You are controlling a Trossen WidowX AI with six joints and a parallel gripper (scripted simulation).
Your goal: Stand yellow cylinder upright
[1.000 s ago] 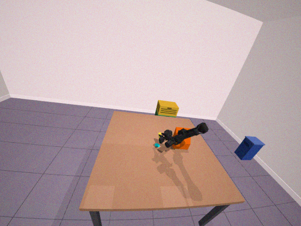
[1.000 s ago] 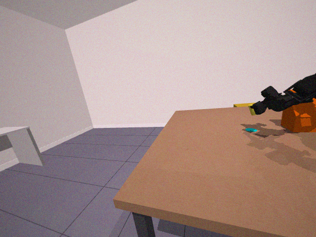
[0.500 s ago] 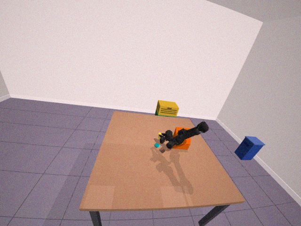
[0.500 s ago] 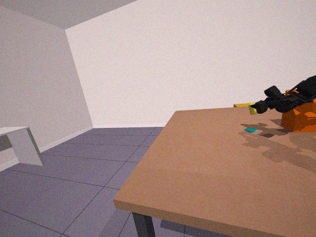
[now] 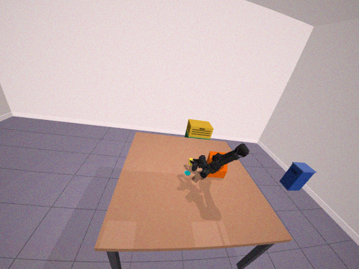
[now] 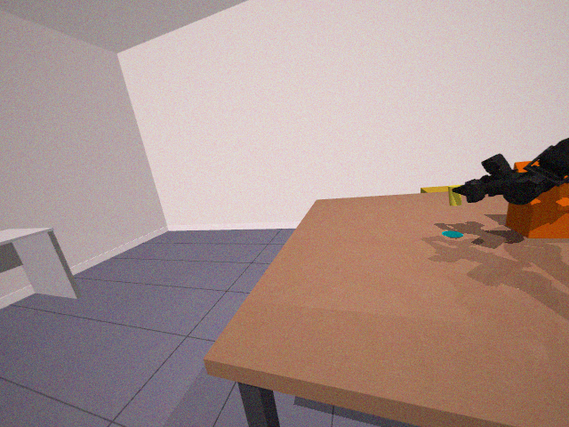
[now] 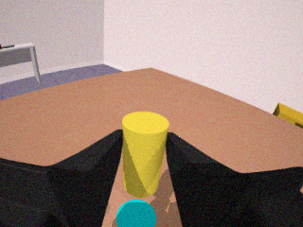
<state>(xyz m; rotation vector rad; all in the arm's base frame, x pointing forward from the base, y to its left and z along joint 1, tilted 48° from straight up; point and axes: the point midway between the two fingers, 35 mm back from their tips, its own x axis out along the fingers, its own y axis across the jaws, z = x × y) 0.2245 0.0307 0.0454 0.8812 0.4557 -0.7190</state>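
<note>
The yellow tall cylinder (image 5: pixel 190 159) (image 6: pixel 454 197) (image 7: pixel 142 163) is held close to upright, with only a slight tilt if any. My gripper (image 5: pixel 192 163) (image 6: pixel 454 189) (image 7: pixel 144 136) is shut on it near its upper end, one finger on each side. The cylinder hangs in the air, with a gap between its lower end and the table in the exterior view. The cyan circle (image 5: pixel 187 172) (image 6: pixel 452 234) (image 7: pixel 136 218) lies flat on the table, lower than the cylinder. In the wrist view it shows just below the cylinder's lower end, partly cut off by the frame.
An orange block (image 5: pixel 217 174) (image 6: pixel 521 225) stands on the wooden table (image 5: pixel 162 208) (image 6: pixel 367 294) (image 7: pixel 71 123) beneath and beside the arm. A yellow cabinet (image 5: pixel 199 130) (image 7: pixel 290 113) stands beyond the far edge. A blue bin (image 5: pixel 297 176) is off to the right.
</note>
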